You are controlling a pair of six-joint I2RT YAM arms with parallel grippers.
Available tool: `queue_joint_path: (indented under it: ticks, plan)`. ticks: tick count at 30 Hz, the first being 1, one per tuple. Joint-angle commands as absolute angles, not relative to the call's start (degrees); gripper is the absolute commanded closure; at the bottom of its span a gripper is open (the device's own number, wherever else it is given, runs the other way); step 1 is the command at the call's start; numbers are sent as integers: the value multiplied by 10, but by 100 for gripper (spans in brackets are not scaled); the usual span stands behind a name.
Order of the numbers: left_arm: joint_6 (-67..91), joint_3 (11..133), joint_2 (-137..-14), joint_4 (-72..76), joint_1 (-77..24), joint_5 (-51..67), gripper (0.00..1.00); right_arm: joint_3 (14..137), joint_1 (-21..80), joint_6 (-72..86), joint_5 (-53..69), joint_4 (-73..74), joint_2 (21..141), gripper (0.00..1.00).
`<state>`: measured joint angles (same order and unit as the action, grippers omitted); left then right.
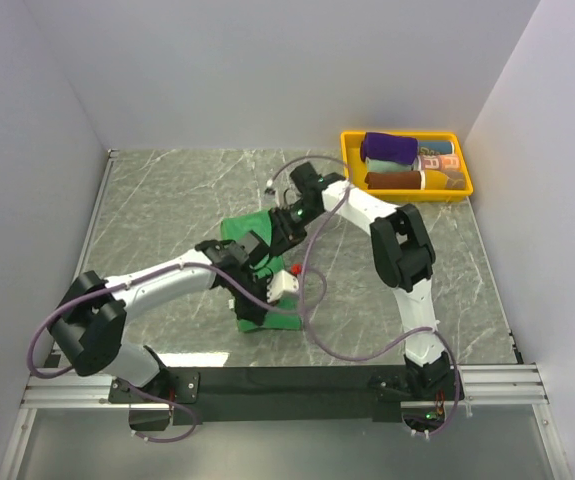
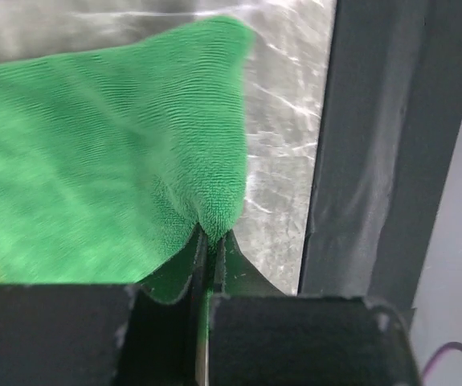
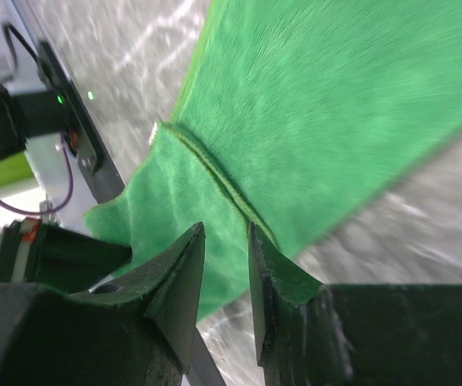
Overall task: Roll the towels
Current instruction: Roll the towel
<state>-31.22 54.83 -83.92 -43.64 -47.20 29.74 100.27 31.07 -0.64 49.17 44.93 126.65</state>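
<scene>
Top external view: the green towel (image 1: 239, 228) lies bunched in the middle of the grey marble-look table (image 1: 167, 200), with both arms reaching in over it so only bits of the cloth show. The purple towel (image 1: 387, 148) is a plump roll in the yellow plastic tray (image 1: 345, 160) at the upper right of the frame, with a grey-green roll (image 1: 397, 181) right beside it.

In the left wrist view, the left gripper (image 2: 210, 239) has its jaws pressed together on a corner of the green towel, pinching it at the bottom centre of the frame. The cloth fans out from there to the upper left, soft and fuzzy with fine ribbing. A dark matte bar (image 2: 375, 161) runs down the right side, with glossy veined tabletop between it and the towel.

In the right wrist view, the right gripper (image 3: 224, 233) has its two black wedge-shaped jaws a little apart, with a narrow gap and green showing through it. They're over a folded flap of the towel, and its stitched hem runs diagonally from mid-left toward the right finger. The pile looks plush and brushed. I can't see any cloth actually caught between those jaws.
</scene>
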Motion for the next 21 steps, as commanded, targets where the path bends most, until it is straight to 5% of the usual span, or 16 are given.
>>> queue_joint_path:
  ticks: [1,17,19,21]
  plan:
    - [-310,586,-865,-482,-423,361,99,1061,279,-26,501,498,1244,64]
    - [-350,706,-1027,-435,-293,318,91,971,249,-30,559,507,1201,65]
    - [-344,706,-1042,-425,-289,306,86,962,247,-35,555,511,1197,65]
    - [-338,705,-1044,-413,-280,299,67,952,243,-38,553,513,1189,65]
